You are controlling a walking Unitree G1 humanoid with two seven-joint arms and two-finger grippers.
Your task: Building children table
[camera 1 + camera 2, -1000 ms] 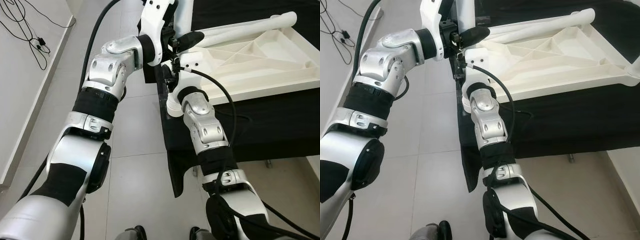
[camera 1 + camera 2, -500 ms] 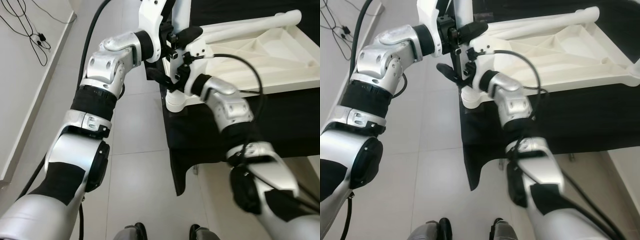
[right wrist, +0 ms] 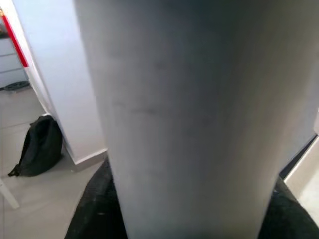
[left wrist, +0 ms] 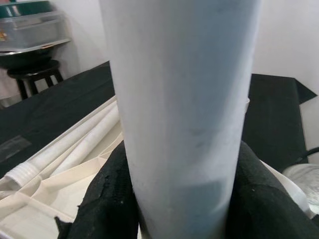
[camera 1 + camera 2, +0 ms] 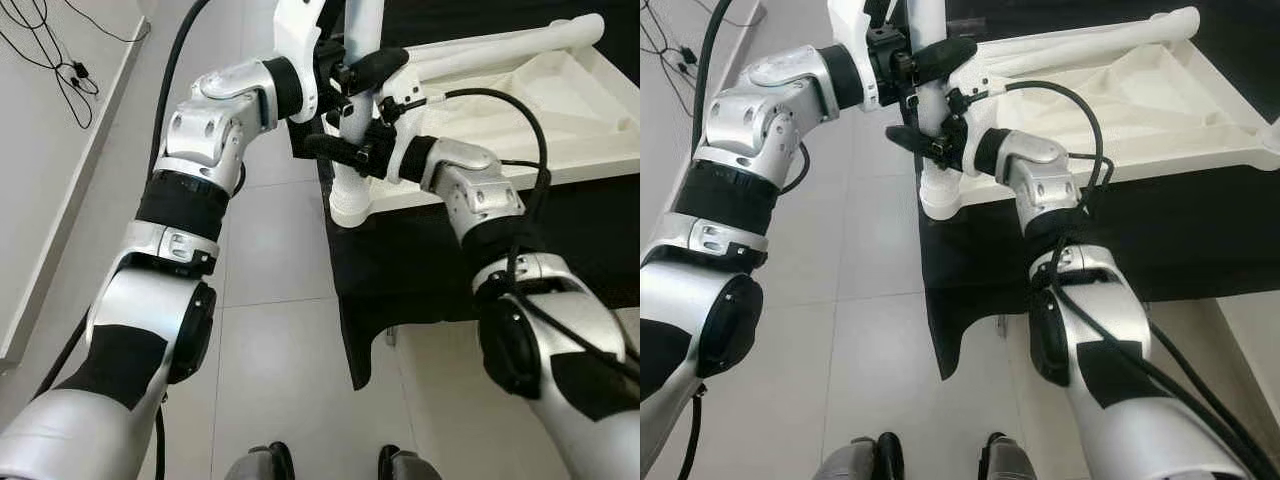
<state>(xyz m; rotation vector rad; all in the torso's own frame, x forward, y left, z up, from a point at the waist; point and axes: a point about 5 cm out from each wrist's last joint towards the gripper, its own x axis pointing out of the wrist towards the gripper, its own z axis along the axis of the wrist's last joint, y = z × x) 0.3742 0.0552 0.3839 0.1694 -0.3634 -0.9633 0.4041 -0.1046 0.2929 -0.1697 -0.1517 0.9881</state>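
- We've got the white table leg (image 5: 352,110) standing upright at the near-left corner of the upturned white tabletop (image 5: 520,110), its flared foot end seated in the corner socket.
- Our left pincer (image 5: 345,68) is clamped round the leg high up, black fingers (image 4: 107,199) pressed to either side of the tube in the left wrist view.
- Our right pincer (image 5: 345,150) grips the same leg lower down, just beneath the left one, fingers hugging the tube.
- The step in hand looks like fixing this leg into its socket, both pincers on it together.
- Two more white legs (image 5: 500,50) lie along the far edge of the tabletop, waiting.
- The tabletop rests upside down, ribs showing, on the black-draped bench (image 5: 560,240), its corner right at the bench's left edge.
- Next, we reckon, comes turning or pressing the leg home: keep it plumb, keep both grips firm, and watch that the tabletop doesn't slide off that left edge.
- Grey floor tiles (image 5: 270,330) lie below, cables (image 5: 60,60) at far left.
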